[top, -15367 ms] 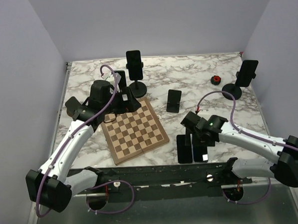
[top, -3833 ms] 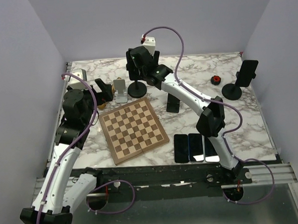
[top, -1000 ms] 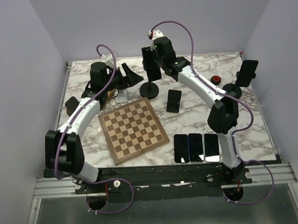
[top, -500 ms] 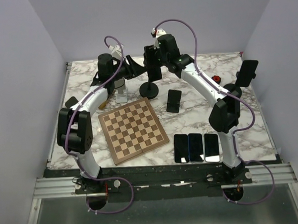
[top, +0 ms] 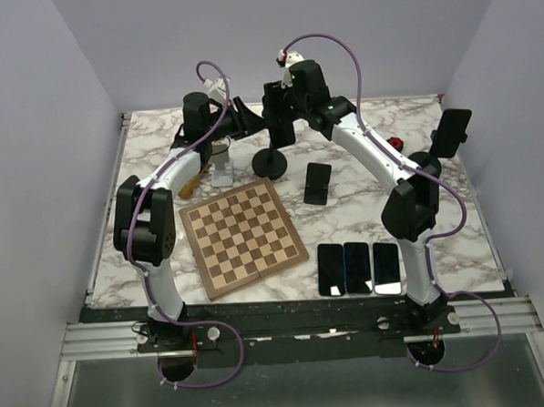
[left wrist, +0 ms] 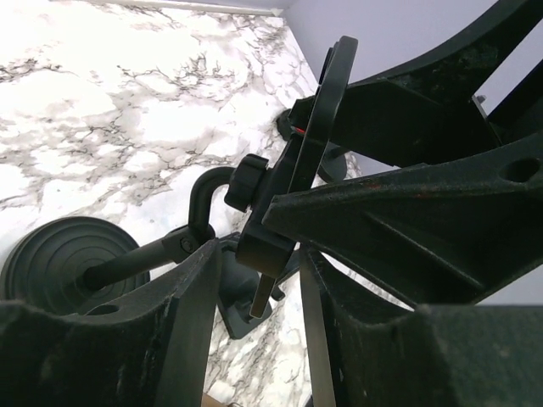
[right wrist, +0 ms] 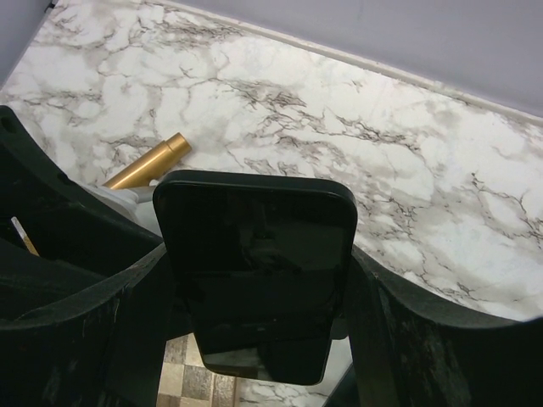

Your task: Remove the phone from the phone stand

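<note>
The black phone (top: 280, 123) stands upright in the black phone stand (top: 274, 160) at the back middle of the table. My right gripper (top: 283, 107) comes from above with its fingers pressed on the phone's two long sides; in the right wrist view the phone (right wrist: 259, 254) fills the gap of the right gripper (right wrist: 254, 339). My left gripper (top: 252, 122) reaches in from the left. In the left wrist view the left gripper (left wrist: 259, 339) is closing round the stand's holder and neck (left wrist: 254, 246), behind the edge-on phone (left wrist: 327, 102). The stand's round base (left wrist: 51, 263) sits on the marble.
A chessboard (top: 244, 234) lies at centre front, with three phones (top: 358, 268) in a row to its right and one more phone (top: 317, 183) behind them. A second stand with a phone (top: 449, 135), a red object (top: 394, 144), a small silver stand (top: 221, 167) and a gold tube (right wrist: 148, 161) are also here.
My left gripper has moved right, up to the stand, and its jaws have narrowed round the holder. The right gripper has moved to the phone in the stand and closed on it.
</note>
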Robot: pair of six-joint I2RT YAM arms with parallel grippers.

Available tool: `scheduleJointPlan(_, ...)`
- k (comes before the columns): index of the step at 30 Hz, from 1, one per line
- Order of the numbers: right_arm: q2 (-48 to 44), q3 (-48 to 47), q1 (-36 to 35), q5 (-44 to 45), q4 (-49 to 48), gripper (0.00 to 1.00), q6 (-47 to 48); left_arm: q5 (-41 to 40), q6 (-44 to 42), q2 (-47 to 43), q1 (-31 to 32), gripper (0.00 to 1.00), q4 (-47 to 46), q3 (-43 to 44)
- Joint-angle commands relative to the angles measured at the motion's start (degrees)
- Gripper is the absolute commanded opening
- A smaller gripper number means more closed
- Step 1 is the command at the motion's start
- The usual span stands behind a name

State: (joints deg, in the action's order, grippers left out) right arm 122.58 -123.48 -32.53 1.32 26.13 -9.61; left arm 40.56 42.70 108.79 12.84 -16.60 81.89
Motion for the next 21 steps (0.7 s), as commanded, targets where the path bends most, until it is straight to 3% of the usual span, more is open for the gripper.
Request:
scheduleJointPlan(1, 0.1, -2.0, -0.8, -6.3, 0.0, 0.01, -2.7, 3.7, -0.7, 1.7, -0.1, 0.50, -1.9, 3.7)
scheduleJointPlan(7, 0.3, -1.9, -0.7, -6.4, 0.0, 0.01, -2.4, 6.2, 1.6, 2.0, -0.2, 0.30, -6.4, 1.5)
scheduleJointPlan(8, 0.4, -1.9, -0.7, -6.3, 0.0, 0.01, -2.2, 6.6, 1.7, 1.9, -0.2, 0.25, -6.9, 1.1)
scheduleJointPlan(10, 0.6, -2.0, -0.6, -5.6, 0.3, 0.01, -1.5, 6.8, 1.6, 1.6, -0.2, 0.04, -7.6, 0.6)
scheduleJointPlan(11, 0.4, -1.7, -0.7, -4.6, 0.1, 0.01, -1.1, 6.5, 1.2, 1.3, -0.2, 0.00, -7.2, 0.5)
scheduleJointPlan(18, -2.1, 3.4, 0.4, -0.6, -5.5, 0.01, 6.0, 8.5, 2.7, 0.6, -1.5, 0.00, -10.3, -2.9)
scheduleJointPlan(21, -1.3, 2.6, 3.7, -9.9, -5.2, 0.01, 5.5, 9.8, 1.9, 0.0, -2.1, 0.00, -11.3, -4.8)
